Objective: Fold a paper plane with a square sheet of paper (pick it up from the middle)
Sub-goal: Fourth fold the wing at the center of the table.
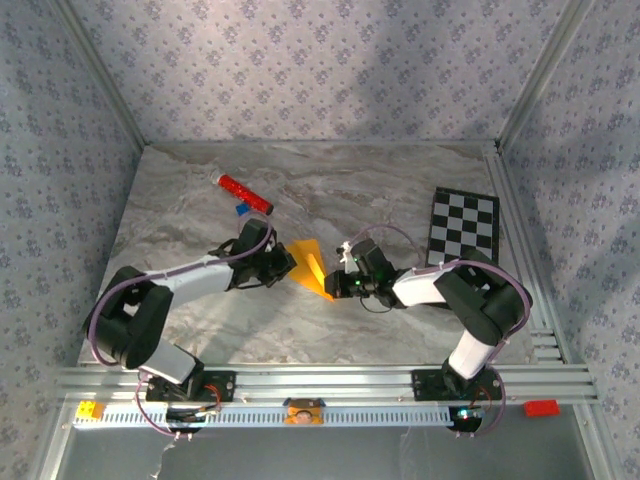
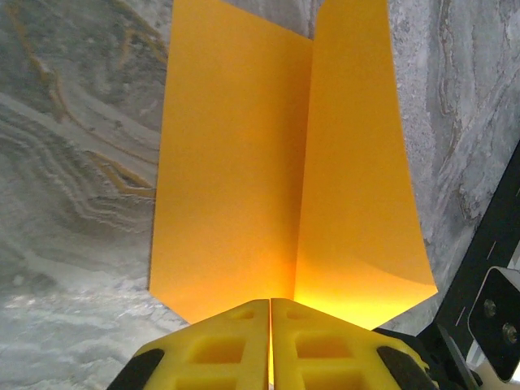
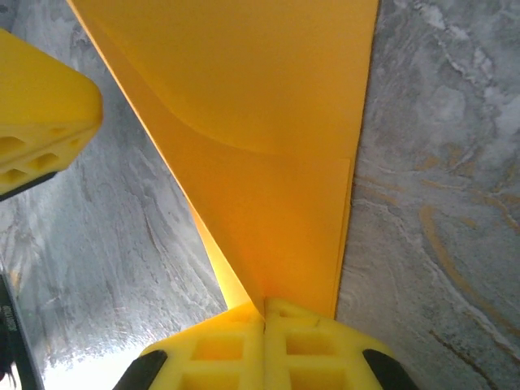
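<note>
The orange-yellow paper [image 1: 312, 266] is folded into a narrow pointed shape at the middle of the table, held by the right arm. My left gripper [image 1: 284, 263] is shut on nothing near its left end; in the left wrist view the paper [image 2: 276, 162] lies beyond the closed yellow fingers [image 2: 236, 341] with a centre crease and two flaps spreading apart. My right gripper [image 1: 340, 284] is shut on the right end; in the right wrist view the paper [image 3: 268, 162] runs away from the pinched fingers [image 3: 309, 341], and the other arm's yellow finger [image 3: 41, 122] shows at upper left.
A red cylinder [image 1: 245, 193] with a small blue piece [image 1: 241, 209] beside it lies at the back left. A black-and-white checkered board [image 1: 464, 227] lies at the right. Aluminium rails [image 1: 320, 380] run along the near edge.
</note>
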Available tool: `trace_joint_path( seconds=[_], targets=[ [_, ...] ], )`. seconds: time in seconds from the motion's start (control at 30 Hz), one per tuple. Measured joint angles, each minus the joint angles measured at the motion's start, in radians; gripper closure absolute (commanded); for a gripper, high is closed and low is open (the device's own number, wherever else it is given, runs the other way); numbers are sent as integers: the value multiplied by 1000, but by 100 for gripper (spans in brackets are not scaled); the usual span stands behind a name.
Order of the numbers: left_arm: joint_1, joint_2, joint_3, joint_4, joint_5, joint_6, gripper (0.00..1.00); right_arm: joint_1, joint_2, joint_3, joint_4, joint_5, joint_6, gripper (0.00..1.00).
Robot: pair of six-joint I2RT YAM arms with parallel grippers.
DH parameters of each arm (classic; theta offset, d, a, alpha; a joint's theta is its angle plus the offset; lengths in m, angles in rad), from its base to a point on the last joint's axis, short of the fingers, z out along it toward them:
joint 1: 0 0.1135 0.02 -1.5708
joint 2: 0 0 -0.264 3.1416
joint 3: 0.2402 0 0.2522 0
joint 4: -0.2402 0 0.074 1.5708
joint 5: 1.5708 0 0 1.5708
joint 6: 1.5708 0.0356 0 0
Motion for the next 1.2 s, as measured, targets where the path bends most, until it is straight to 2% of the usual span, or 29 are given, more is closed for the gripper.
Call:
trace_joint_path(
  seconds=[0.5,1.2],
  targets=[
    [-53,142,60,148,65,7,93,-22,0,-32,45,-27,50,100],
    [-60,224,100,200,76,-5,93,-28,0,-36,47,-31,54,100]
  ],
)
